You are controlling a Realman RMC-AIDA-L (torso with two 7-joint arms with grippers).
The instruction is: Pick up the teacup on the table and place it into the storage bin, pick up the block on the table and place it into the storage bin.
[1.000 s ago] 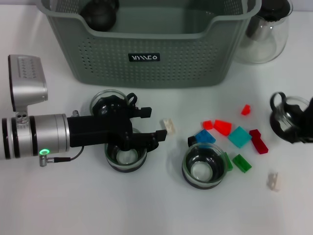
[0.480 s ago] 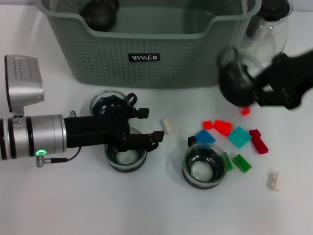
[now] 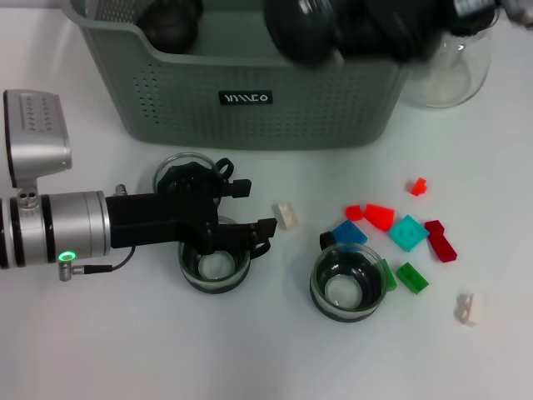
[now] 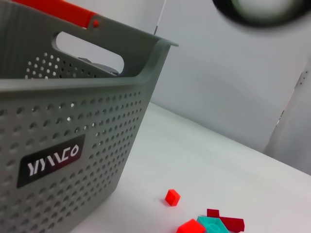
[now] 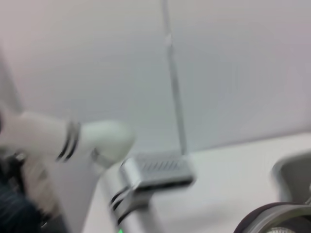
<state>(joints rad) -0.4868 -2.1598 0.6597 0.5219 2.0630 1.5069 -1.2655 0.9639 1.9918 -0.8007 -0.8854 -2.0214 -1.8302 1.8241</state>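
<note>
Right now the right gripper (image 3: 366, 29) is at the far side of the scene, near the storage bin (image 3: 250, 108), carrying a dark-based glass teacup (image 3: 304, 33); it's blurred but the fingers look clamped on the cup, which hangs high in front of the bin, not yet over its opening, right of centre. Judgement: the drop still needs a move farther back over the bin before descent and release, since cup and bin opening don't line up vertically yet. One dark teacup (image 3: 171, 25) already sits in the bin's far-left corner.

Left gripper (image 3: 241, 212) lies low over the table, near-left, arm reaching in from the left. Its jaws are spread fairly wide and hold nothing. It straddles a glass teacup (image 3: 215, 267) just below it, w/ another teacup (image 3: 185, 172) just behind the wrist.

A third table teacup (image 3: 348, 283) is near-centre, to the right of the left gripper. Blocks are scattered right of centre: white block (image 3: 287, 215) just beside the left fingertips, then red block (image 3: 418, 187), teal block (image 3: 407, 233), green block (image 3: 411, 277), dark red block (image 3: 440, 240) farther right. Left arm is clearly nearer the white block and the two left cups; the coloured cluster lies nearer the right arm's side.

Clear glass pot (image 3: 454, 71) stands right of the bin, touching or nearly so.
</note>
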